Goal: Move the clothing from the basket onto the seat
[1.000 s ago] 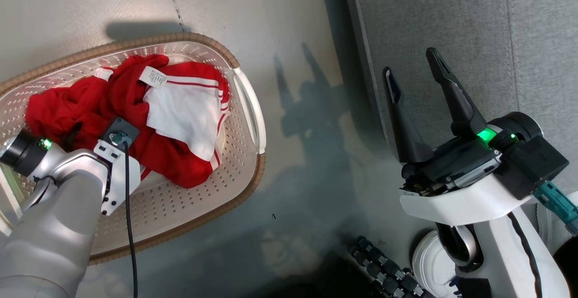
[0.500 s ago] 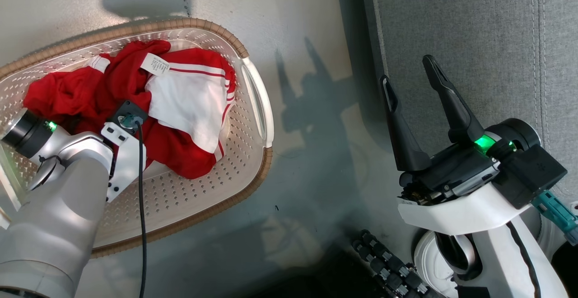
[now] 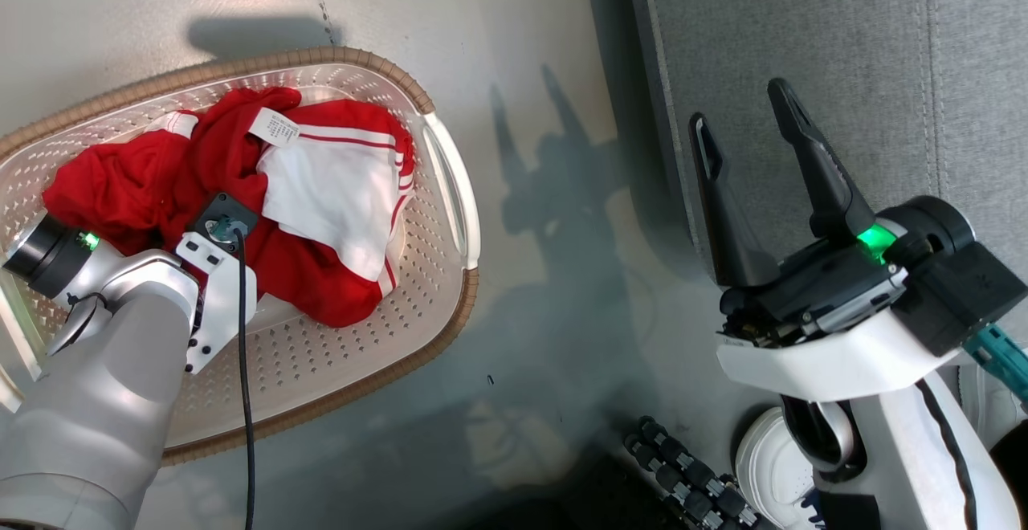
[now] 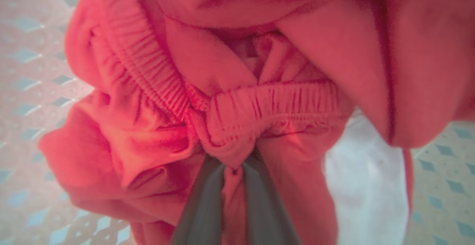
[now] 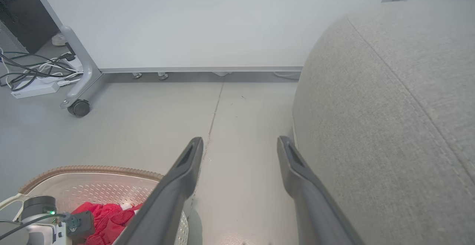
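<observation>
1 heap of the clothing lies crumpled in the basket on the floor: bright red fabric, a white panel trimmed with red and white stripes, and a gathered elastic waistband. A white care tag sits on top; its print is too small to read. The left gripper has its 2 fingers nearly together, pinching red cloth just below the waistband. The right gripper is spread wide and empty above the edge of the grey seat.
</observation>
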Controlling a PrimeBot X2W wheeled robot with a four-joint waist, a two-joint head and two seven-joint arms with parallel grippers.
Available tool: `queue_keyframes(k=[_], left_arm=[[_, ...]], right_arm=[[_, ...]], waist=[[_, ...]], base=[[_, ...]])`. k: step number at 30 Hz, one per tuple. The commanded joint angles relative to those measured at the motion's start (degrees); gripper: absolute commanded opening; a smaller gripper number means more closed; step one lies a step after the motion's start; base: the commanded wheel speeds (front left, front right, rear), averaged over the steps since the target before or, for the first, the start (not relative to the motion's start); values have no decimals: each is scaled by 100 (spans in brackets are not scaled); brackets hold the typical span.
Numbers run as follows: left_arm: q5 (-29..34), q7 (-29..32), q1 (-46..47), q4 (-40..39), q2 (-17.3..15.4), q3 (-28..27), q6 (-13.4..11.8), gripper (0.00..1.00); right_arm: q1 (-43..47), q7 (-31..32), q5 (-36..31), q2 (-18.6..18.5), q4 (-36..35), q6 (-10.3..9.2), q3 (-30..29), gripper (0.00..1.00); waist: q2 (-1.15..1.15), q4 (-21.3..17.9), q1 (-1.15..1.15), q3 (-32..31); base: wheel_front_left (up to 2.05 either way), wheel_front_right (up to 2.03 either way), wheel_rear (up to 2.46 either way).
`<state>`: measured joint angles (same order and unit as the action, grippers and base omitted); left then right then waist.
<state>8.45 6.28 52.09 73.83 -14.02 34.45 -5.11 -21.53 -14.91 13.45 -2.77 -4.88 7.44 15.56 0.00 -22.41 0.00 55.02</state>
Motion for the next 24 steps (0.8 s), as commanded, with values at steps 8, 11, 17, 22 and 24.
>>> queue_keyframes(k=[8, 11, 17, 22, 24], left_arm=[[-224, -234, -146, 5, 254, -34, 10, 0], [-305, -384, -248, 2, 373, -43, -8, 0], [-514, -833, -583, 1, 601, -95, -59, 0], [-834, -1404, -883, 3, 818, -280, -42, 0], [-932, -1642, -1001, 2, 886, -318, -71, 0]], right_arm=[[-254, -37, -245, -20, 242, 9, -85, 100], [-285, -37, -360, -20, 389, 9, -105, 100], [-262, -37, -521, -25, 582, 8, -143, 100], [-80, -37, -628, -28, 721, 8, -186, 100], [-6, -37, -690, -27, 798, 8, -234, 100]], waist=[[0, 282, 0, -467], [0, 445, 0, -741], [0, 769, 0, -1463], [0, 1022, 0, -2146], [0, 1120, 0, -2423]], base=[[0, 0, 0], [0, 0, 0], [0, 0, 0], [0, 0, 0], [0, 0, 0]])
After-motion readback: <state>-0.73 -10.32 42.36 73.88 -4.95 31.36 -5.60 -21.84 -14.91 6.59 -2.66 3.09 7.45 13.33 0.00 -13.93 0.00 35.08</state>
